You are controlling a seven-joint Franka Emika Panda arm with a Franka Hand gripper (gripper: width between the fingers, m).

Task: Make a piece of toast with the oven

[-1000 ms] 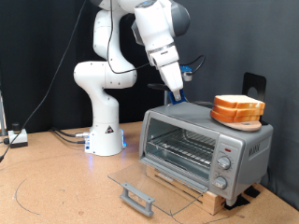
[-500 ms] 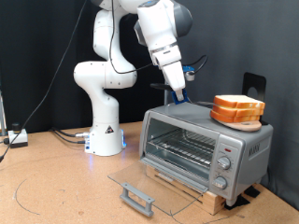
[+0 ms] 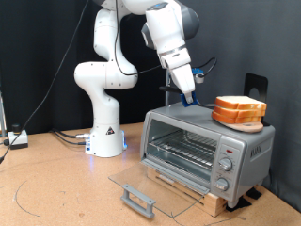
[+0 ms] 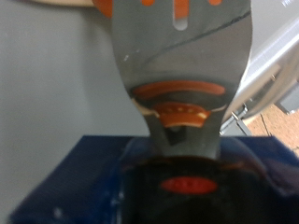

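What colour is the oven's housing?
Silver-grey, seen best in the exterior view: the oven.

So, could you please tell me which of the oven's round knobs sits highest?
The top knob on the oven front, just above the other one.

The exterior view stands off the arm higher than the oven and looks somewhat down across the brown desk (image 3: 56, 193) toward a black backdrop. It takes in the white arm, the oven (image 3: 207, 146) with its glass door folded down toward the lens, and the bread pile (image 3: 239, 110) on the oven's roof, all from a middling distance. The wrist view rides on the hand (image 3: 191, 98) and looks along a grey metal spatula (image 4: 182, 70) from very near, so the tool fills most of the picture and is blurred. Both views share the oven's grey top (image 4: 56, 75), the spatula and the bread's edge.
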